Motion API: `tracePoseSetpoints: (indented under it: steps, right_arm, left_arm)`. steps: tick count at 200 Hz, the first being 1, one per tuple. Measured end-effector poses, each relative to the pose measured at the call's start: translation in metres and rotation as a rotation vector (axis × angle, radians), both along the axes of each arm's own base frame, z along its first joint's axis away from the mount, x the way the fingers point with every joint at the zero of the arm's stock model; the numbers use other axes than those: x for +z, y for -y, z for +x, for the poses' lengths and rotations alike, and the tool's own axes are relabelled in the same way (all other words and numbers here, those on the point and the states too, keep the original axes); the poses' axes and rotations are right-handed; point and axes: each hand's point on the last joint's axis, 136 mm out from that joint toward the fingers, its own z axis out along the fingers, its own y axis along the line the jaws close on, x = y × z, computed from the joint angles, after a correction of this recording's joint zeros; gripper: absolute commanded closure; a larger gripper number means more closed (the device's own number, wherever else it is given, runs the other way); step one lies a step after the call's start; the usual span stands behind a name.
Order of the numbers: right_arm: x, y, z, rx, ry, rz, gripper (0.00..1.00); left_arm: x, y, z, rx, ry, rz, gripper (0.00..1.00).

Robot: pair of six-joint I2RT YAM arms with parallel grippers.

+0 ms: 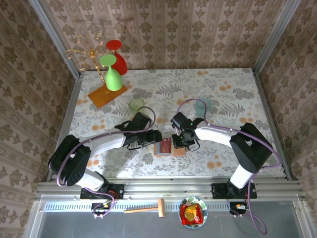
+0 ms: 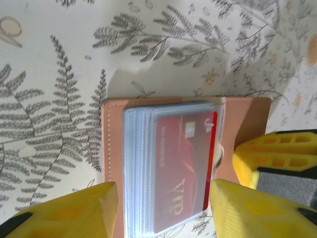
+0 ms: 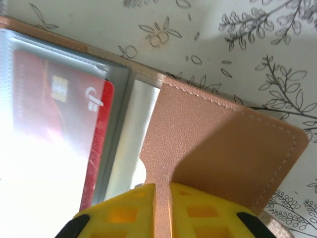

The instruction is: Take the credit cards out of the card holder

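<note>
So the table point(image 1: 223, 99) has that floral cloth, and the card holder point(image 2: 111, 148) lies open on it near the front edge, right between the two arms. The left gripper point(image 2: 163, 206) is about halfway open, fingers straddling the stack of clear sleeves, not clamped on anything. The right gripper point(image 3: 162, 198) is nearly closed, its yellow fingers over the holder's tan flap. One red credit card point(image 2: 183, 168) sits tucked in the top sleeve, VIP lettering showing through the plastic.
</note>
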Motion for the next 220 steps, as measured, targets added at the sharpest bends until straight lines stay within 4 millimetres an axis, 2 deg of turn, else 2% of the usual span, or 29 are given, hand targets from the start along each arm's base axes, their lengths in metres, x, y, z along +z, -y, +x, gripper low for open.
tracePoseSetpoints:
  steps: [24, 46, 79, 146, 201, 220]
  right_arm:
    - [0.015, -0.005, 0.006, -0.032, 0.027, 0.038, 0.80]
    - [0.028, -0.009, 0.008, -0.063, 0.040, 0.078, 0.79]
    - [0.035, -0.016, 0.009, -0.090, 0.027, 0.119, 0.76]
    - [0.045, -0.033, 0.013, -0.088, 0.006, 0.189, 0.76]
    - [0.041, -0.044, 0.014, -0.123, -0.037, 0.244, 0.77]
    - [0.038, -0.045, 0.013, -0.142, -0.047, 0.262, 0.77]
  left_arm:
    - [0.006, 0.002, 0.009, 0.007, 0.020, -0.048, 0.49]
    - [0.006, -0.007, 0.016, 0.019, 0.033, -0.070, 0.52]
    - [0.008, -0.018, 0.023, 0.010, 0.058, -0.075, 0.53]
    - [0.024, -0.003, 0.025, -0.033, 0.095, -0.165, 0.62]
    - [0.002, 0.009, 0.010, -0.012, 0.021, -0.196, 0.79]
    - [-0.001, 0.017, 0.007, -0.016, 0.006, -0.207, 0.82]
